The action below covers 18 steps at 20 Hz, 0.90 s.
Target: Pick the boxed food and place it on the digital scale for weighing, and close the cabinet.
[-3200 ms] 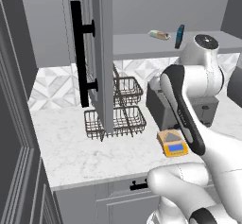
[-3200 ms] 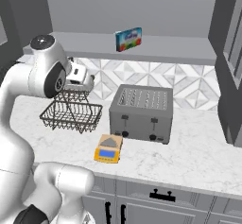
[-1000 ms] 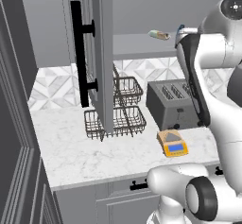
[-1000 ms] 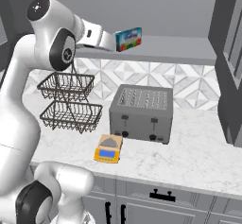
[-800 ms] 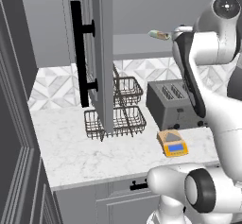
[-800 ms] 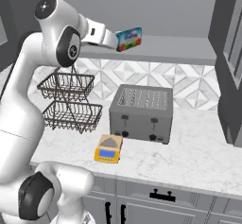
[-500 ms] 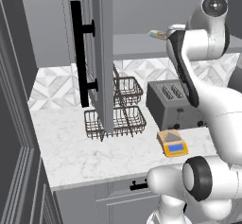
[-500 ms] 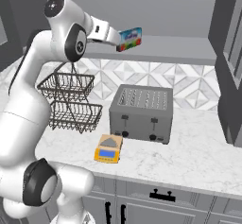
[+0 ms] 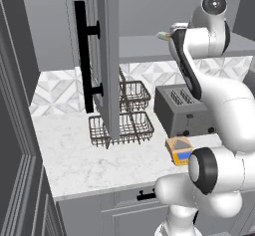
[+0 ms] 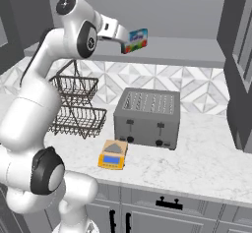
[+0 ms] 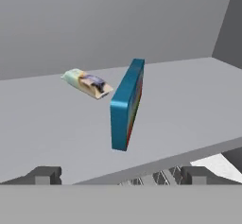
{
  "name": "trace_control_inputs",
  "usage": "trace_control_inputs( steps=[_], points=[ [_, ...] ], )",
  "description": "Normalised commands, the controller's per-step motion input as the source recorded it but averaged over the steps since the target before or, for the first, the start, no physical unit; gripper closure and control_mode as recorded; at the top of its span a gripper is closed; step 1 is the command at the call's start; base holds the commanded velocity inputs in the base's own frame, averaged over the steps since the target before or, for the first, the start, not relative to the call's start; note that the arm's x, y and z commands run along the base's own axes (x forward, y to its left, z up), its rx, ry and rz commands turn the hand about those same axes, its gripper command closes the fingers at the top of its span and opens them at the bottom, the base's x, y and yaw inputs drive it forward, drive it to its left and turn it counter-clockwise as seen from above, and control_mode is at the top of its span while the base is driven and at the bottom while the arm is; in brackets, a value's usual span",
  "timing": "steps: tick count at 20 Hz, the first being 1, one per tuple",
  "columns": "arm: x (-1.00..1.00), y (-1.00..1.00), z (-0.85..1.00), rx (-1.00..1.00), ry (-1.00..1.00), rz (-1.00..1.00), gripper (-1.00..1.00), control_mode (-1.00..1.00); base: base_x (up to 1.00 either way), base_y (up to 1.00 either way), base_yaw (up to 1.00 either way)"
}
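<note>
The boxed food (image 11: pixel 126 104) is a blue box standing on its narrow edge on the grey shelf (image 11: pixel 189 100) inside the cabinet; its coloured label faces the right base view (image 10: pixel 136 40). My gripper (image 11: pixel 120 176) is open at the shelf's front edge, short of the box, with one fingertip to each side and no contact. From the right base view the gripper (image 10: pixel 125 39) is raised high, just left of the box. The orange-tan digital scale (image 10: pixel 113 154) (image 9: pixel 180 150) sits bare on the counter in front of the toaster. The cabinet door (image 9: pixel 107 56) with its black bar handle stands open.
A pale green-and-tan wrapped item (image 11: pixel 87 82) lies on the shelf, left of and behind the box. A grey toaster (image 10: pixel 147 116) and a two-tier wire basket (image 10: pixel 76 106) stand on the marble counter. Another open door (image 10: pixel 241 65) is at the right.
The arm has swung its hand closer to the blue box on the shelf. The jaws have stayed open, and the box and scale have not moved.
</note>
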Motion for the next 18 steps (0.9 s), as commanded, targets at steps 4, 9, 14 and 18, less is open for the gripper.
trace_control_inputs(
  steps=[4, 9, 14, 18],
  points=[
    [0.31, -0.07, -0.03, 0.0, 0.0, 0.0, -1.0, -1.0, 0.0, 0.0, 0.0],
    [0.27, -0.08, -0.17, 0.0, 0.0, 0.0, -1.0, -1.0, 0.0, 0.0, 0.0],
    [0.32, -0.1, -0.05, 0.0, 0.0, -0.03, -1.0, -1.0, 0.0, 0.0, 0.0],
    [0.26, -0.16, 0.0, 0.0, 0.0, -0.05, -1.0, -1.0, 0.0, 0.0, 0.0]
  ],
)
